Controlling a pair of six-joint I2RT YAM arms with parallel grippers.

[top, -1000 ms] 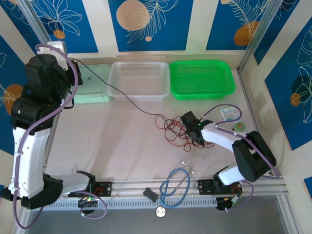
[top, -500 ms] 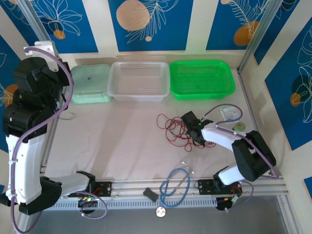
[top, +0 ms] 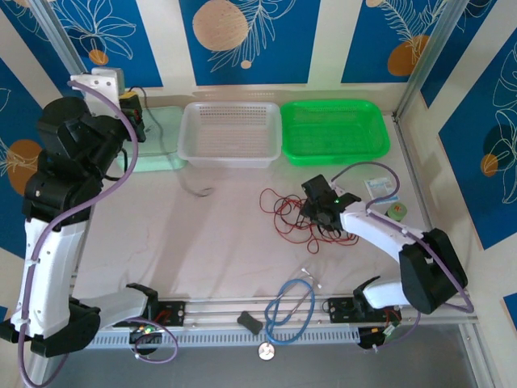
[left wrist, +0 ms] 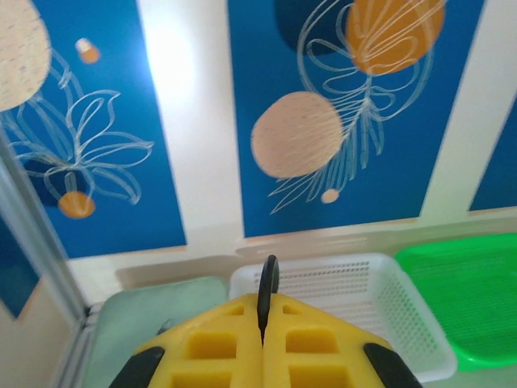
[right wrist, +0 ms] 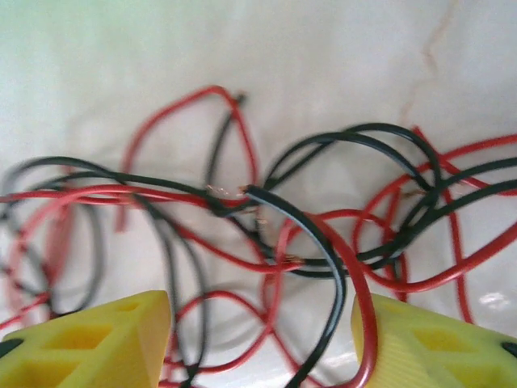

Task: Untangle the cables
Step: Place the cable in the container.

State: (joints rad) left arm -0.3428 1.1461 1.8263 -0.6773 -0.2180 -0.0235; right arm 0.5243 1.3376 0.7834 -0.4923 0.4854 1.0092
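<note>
A tangle of thin red and black cables [top: 291, 217] lies on the table right of centre. My right gripper [top: 321, 212] hangs low over it and is open. In the right wrist view its yellow fingers [right wrist: 97, 339] stand wide apart around the gripper's middle [right wrist: 262, 339], with red and black loops [right wrist: 323, 242] lying between them, not pinched. My left gripper [top: 133, 113] is raised at the back left over the mint tray. It is shut [left wrist: 262, 311] on one black cable [left wrist: 267, 283]. That cable hangs down and its loose end [top: 196, 192] rests on the table.
Along the back stand a mint tray [top: 161, 133], a white mesh basket [top: 230, 133] and a green basket [top: 333, 129]. A thick blue looped tube [top: 291, 303] lies near the front edge. A small packet [top: 378, 187] and a round green item [top: 397, 211] sit at the right.
The black cable has come free of the tangle and trails from my left gripper, which swung left, then back over the mint tray. My right gripper has opened over the tangle.
</note>
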